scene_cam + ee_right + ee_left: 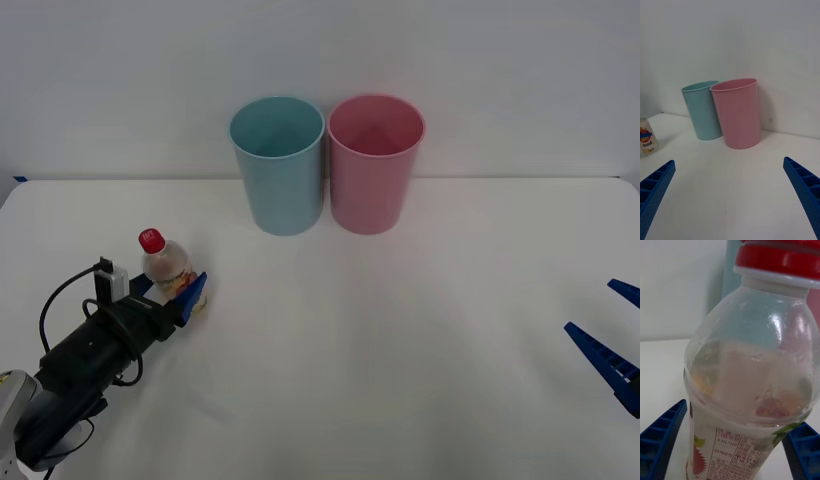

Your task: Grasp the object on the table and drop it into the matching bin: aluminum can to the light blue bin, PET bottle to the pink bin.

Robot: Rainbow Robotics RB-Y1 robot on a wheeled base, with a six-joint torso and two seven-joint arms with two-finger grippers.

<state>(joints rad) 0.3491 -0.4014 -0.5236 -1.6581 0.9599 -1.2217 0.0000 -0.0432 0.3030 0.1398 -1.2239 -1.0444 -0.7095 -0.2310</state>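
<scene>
Left gripper (733, 450) straddles the PET bottle (748, 363), unclamped up close.

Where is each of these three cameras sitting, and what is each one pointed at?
Front view: above the arms, looking down at the table; the left gripper is around the PET bottle, the right gripper waits at the right edge.
Right wrist view: faces the pink bin and the light blue bin between open blue fingers.
Left wrist view: close on the bottle, a finger on each side.
All three share the bottle.
</scene>
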